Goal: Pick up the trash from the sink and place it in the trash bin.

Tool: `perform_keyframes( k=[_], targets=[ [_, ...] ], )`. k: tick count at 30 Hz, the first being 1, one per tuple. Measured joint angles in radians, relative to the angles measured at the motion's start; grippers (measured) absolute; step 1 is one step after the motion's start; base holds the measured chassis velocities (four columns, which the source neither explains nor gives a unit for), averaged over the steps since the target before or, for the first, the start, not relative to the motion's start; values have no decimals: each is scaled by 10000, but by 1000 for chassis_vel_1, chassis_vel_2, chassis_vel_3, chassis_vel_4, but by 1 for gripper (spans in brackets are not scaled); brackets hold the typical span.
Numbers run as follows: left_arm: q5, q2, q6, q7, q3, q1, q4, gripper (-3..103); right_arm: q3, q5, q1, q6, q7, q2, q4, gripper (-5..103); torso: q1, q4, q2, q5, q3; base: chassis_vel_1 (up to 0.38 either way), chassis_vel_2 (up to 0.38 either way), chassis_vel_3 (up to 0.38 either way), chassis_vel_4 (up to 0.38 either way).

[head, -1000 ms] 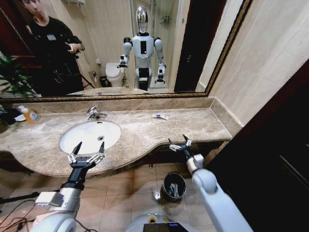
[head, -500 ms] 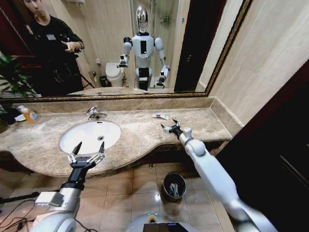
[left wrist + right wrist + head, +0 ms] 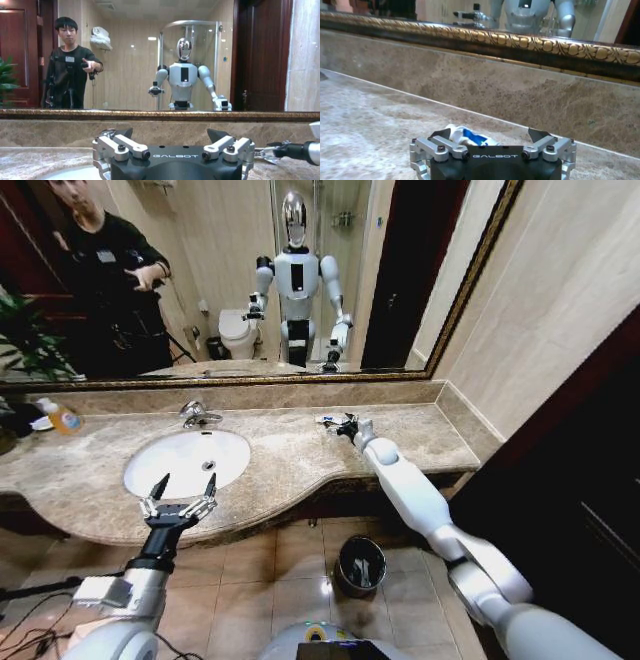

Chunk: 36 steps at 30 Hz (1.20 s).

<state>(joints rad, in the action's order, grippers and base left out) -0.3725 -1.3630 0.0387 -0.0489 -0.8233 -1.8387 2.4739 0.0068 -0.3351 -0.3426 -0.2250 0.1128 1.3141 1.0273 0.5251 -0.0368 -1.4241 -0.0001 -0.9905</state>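
One piece of trash, a small white and blue wrapper (image 3: 331,420) (image 3: 465,137), lies on the marble counter near the back wall, right of the sink (image 3: 152,477). My right gripper (image 3: 345,424) (image 3: 489,135) is stretched out over the counter, open, with the wrapper just ahead of its left finger and not touching it. Open and holding nothing, my left gripper (image 3: 181,494) (image 3: 170,134) hovers at the counter's front edge below the basin. The trash bin (image 3: 345,551) stands on the tiled floor under the counter's right part, with some pieces inside.
A chrome faucet (image 3: 197,415) rises behind the basin. An orange-liquid soap bottle (image 3: 63,418) stands at the counter's far left. A wide mirror (image 3: 400,280) runs along the back wall. A dark door panel (image 3: 590,510) closes off the right side.
My right arm has moved in from the counter's front edge and reached across the counter to the wrapper. The left arm has not moved.
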Motion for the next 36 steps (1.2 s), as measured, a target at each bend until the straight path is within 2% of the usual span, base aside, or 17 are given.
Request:
perform_keyframes(
  k=[7,8,12,15,16,20,21,23,24,26,28,31,32,35,36],
  targets=[
    [0,0,0,0,0,0,0,100,-17,325,458,-362,62,252,-845,100,-1,0,0,-1,0,0,0,0,0],
    [0,0,0,0,0,0,0,100,-21,332,517,-496,85,263,-906,103,-1,0,0,-1,0,0,0,0,0],
    [0,0,-1,0,0,1,0,100,-21,364,631,-918,148,245,-981,98,-1,0,0,0,0,0,0,0,0],
    [0,0,0,0,-1,1,0,100,-20,458,750,-1019,155,210,-1176,86,-1,0,-1,-1,1,0,0,0,0],
    [0,0,0,0,-1,1,0,100,-20,458,750,-1019,155,210,-1176,86,-1,0,-1,-1,1,0,0,0,0],
    [0,0,0,0,0,0,0,100,-7,572,760,-748,92,236,-1396,64,-1,1,0,0,1,0,0,0,0],
    [0,0,0,0,0,0,0,100,-7,572,760,-748,92,236,-1396,64,-1,1,0,0,1,0,0,0,0],
    [0,0,0,0,-1,0,0,100,11,582,759,-606,-38,292,-1512,53,-1,0,-1,0,1,0,0,0,0],
    [0,0,0,0,-1,0,0,100,11,582,759,-606,-38,292,-1512,53,-1,0,-1,0,1,0,0,0,0],
    [0,0,0,0,0,0,0,100,45,587,756,-482,-110,297,-1570,42,-1,0,-1,1,1,0,0,0,0],
    [0,0,0,0,-1,0,0,100,69,584,740,-451,-141,269,-1566,42,-1,-1,-2,0,1,0,0,0,0],
    [0,0,0,0,0,0,0,100,152,555,649,-409,-204,156,-1503,26,-1,1,-2,1,1,0,0,0,0],
    [0,0,0,0,0,0,0,100,152,555,649,-409,-204,156,-1503,26,-1,1,-2,1,1,0,0,0,0],
    [0,0,0,0,0,0,0,100,167,520,600,-384,-220,154,-1475,10,-1,1,-2,1,1,0,0,0,0],
    [0,0,0,0,0,0,0,100,167,520,600,-384,-220,154,-1475,10,-1,1,-2,1,1,0,0,0,0]
  ],
)
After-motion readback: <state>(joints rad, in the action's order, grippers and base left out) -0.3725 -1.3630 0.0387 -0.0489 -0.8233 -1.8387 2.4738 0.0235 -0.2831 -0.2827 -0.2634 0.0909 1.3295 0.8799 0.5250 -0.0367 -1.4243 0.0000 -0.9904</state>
